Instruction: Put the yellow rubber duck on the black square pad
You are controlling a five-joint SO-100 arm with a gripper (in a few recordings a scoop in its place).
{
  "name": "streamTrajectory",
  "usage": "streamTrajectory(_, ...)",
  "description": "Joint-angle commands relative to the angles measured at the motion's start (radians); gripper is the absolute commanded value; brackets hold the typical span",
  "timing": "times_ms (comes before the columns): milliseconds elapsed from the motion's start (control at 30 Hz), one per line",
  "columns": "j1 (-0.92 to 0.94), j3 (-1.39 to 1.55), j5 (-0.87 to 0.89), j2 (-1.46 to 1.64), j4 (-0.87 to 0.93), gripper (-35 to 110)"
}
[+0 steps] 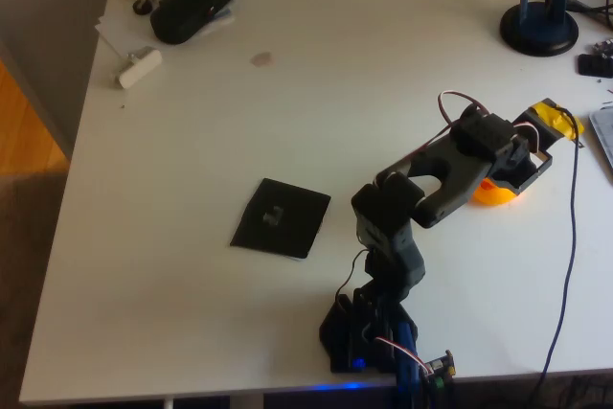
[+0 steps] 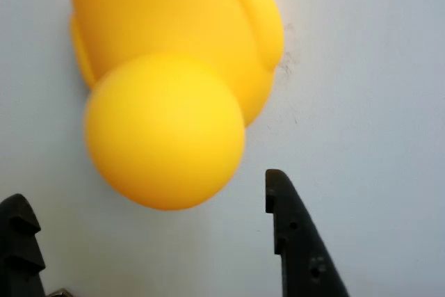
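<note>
Arm reaching toward the worktop's (image 1: 192, 122) right edge, gripper (image 2: 149, 231) poised over the yellow rubber duck (image 2: 174, 81). In the wrist view the fingers (image 2: 295, 241) stood apart, their tips short of the duck's rounded head and not touching it; the duck rested on the bare white surface. In the overhead view the duck (image 1: 495, 194) lay largely hidden beneath the gripper (image 1: 530, 162), well apart from the black square pad (image 1: 281, 218), which sat nearer the front edge at mid-width. A sound grasp would probably call for advancing until the fingers bracketed the body, then closing gently, since the rounded form might slip. Open surface lay between duck and pad; a black pouch (image 1: 192, 6) occupied the far left corner, and a cable (image 1: 567, 256) ran near the right edge.
</note>
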Motion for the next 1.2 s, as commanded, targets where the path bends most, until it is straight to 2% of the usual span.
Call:
streamTrajectory(0,0.017,-0.032,-0.009,0.012,0.0,37)
streamTrajectory(1167,0.02,-0.121,-0.009,-0.129,0.0,37)
